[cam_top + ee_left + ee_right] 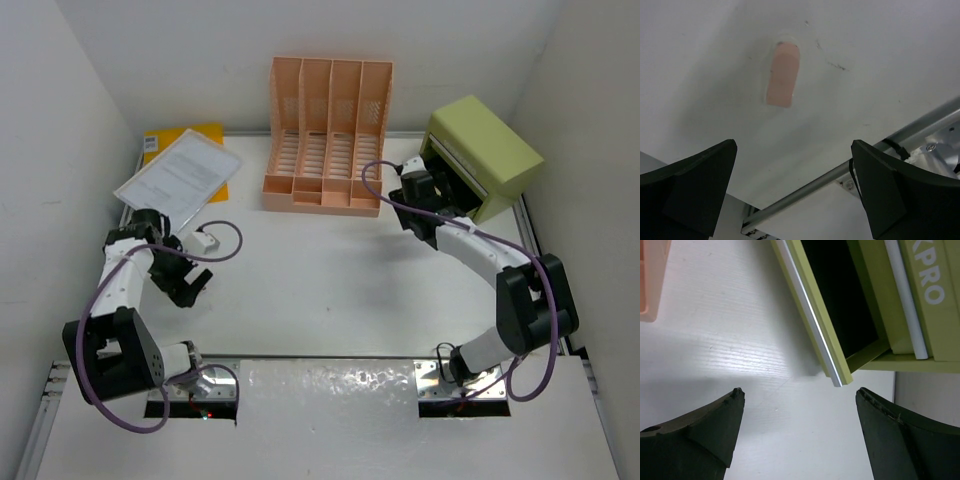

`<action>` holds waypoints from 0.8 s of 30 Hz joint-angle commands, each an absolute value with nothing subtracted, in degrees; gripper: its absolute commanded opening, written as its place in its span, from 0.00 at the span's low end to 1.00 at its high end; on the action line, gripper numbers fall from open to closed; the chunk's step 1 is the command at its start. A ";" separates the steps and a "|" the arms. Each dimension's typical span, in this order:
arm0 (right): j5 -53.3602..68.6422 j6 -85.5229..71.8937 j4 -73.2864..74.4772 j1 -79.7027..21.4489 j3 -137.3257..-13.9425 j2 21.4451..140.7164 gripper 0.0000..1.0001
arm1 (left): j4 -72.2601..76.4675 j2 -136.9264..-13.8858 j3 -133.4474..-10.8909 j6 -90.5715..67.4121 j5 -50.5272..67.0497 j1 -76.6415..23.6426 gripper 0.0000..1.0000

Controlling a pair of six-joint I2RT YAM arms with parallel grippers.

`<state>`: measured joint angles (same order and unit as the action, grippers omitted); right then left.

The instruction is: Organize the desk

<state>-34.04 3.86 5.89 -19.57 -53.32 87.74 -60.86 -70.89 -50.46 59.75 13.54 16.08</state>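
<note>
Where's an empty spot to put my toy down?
The big bare middle of the desk, between the left arm and the right arm, in front of the peach rack. The far corners are crowded: papers left, green drawer box right.

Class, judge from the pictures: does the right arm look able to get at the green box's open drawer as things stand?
Likely yes: the right claw hangs open just before the drawer, and nothing stands between them.

I see the file rack (328, 140) at the far centre of the desk (330, 290), the drawer box (482, 155) to its right, and papers (178, 175) to its left.
</note>
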 commanded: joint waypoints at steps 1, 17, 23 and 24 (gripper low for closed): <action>-30.50 1.49 4.04 -19.16 -52.21 85.17 0.89 | -58.11 -68.73 -49.14 67.33 10.46 15.82 1.00; -25.93 0.53 4.66 -19.16 -51.42 82.36 0.89 | -40.78 -82.61 -40.51 65.66 17.40 15.73 0.54; -22.86 -1.75 4.83 -19.25 -50.01 78.58 0.89 | -40.16 -82.89 -40.25 64.42 18.71 15.82 0.00; -21.37 -2.45 4.75 -19.25 -49.84 77.44 0.89 | -41.12 -82.36 -40.69 64.42 19.85 15.82 0.00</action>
<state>-24.86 0.51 6.31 -19.57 -50.09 80.90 -42.74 -83.13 -40.27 64.60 14.92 16.08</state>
